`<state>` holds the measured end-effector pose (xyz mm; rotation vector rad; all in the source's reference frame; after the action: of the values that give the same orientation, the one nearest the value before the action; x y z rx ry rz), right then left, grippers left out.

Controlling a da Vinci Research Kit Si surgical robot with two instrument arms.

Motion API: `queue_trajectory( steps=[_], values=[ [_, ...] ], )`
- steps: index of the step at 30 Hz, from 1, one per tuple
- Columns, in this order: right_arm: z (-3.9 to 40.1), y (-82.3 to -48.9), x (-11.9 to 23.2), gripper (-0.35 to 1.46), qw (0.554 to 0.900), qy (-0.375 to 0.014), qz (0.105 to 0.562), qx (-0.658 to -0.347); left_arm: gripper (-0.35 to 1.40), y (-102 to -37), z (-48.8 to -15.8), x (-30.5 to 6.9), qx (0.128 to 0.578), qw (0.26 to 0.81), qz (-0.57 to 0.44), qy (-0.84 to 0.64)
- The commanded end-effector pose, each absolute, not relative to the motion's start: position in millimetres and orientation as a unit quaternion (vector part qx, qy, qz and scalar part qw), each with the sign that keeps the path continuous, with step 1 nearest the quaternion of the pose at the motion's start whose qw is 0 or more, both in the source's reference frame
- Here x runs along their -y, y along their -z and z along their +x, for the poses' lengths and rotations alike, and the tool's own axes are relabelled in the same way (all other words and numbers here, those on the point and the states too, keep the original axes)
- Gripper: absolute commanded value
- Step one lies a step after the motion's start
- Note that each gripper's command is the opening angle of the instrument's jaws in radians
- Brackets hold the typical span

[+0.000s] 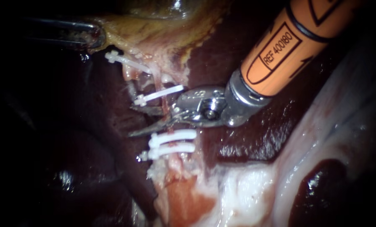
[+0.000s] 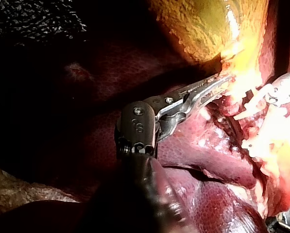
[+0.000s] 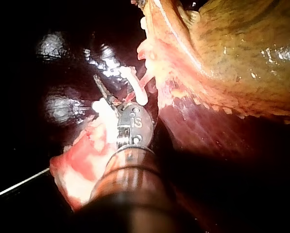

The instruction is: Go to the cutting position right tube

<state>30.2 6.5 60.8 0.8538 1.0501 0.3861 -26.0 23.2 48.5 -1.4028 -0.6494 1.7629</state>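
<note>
While the left instrument clamps gallbladder, right instrument has jaws apart around the tube, between clips.

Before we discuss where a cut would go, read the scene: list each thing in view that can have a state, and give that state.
Left instrument: jaws shut on the gallbladder.
Right instrument: jaws open, one on each side of the tube.
Tube: whole, not yet cut.
Clips: closed, two above the right instrument's jaws, two below.
</note>
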Motion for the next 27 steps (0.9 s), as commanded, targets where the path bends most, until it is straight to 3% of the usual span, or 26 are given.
queue_trajectory(
  steps=[1, 15, 27],
  values=[
    [30.2, -60.2, -6.5, 1.4, 0.757, -0.173, 0.396, -0.49, -0.35, -48.6, -26.1, -23.2, 0.255, 0.388, -0.551, -0.693],
    [30.8, -55.0, -5.7, 1.3, 0.716, -0.12, 0.467, -0.505, -0.35, -48.6, -26.1, -23.2, 0.256, 0.387, -0.552, -0.693],
    [30.6, -55.1, -5.9, 1.3, 0.719, -0.132, 0.454, -0.51, -0.35, -48.6, -26.1, -23.2, 0.256, 0.387, -0.552, -0.693]
  ],
)
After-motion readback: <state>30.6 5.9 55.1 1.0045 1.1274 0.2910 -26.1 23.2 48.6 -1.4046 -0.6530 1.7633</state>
